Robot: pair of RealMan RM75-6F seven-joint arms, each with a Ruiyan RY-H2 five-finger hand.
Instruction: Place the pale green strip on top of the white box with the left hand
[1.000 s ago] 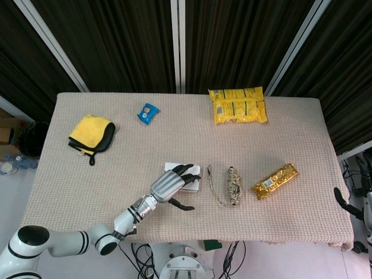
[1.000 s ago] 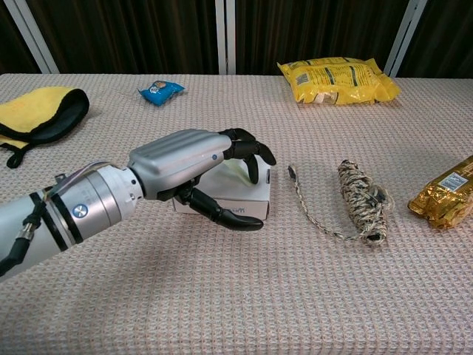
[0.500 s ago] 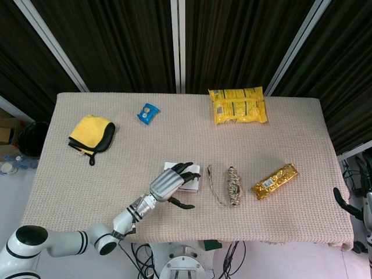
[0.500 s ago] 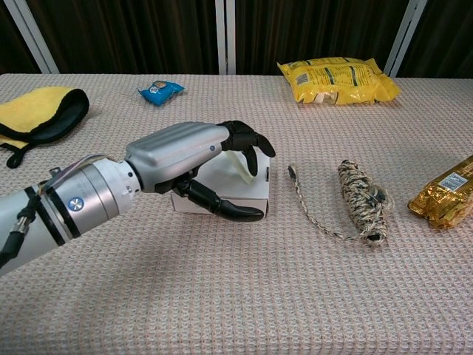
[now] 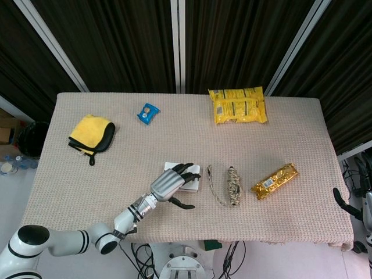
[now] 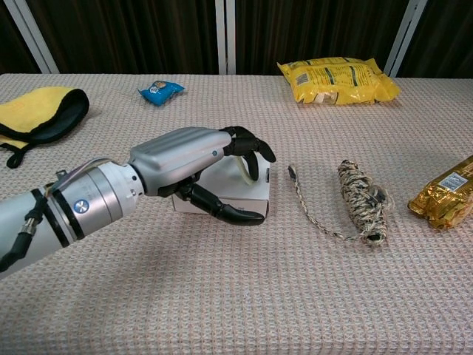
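Rough woven tablecloth; glossy foil gold packet.

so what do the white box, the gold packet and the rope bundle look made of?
White box: likely matte cardboard, with crisp flat faces and small print. Gold packet: glossy foil or metallised film, with crinkled, reflective highlights. Rope bundle: twisted natural-looking fibre, fuzzy and mottled tan.

one white box, one pale green strip, one yellow cloth, one rope bundle, three snack packets
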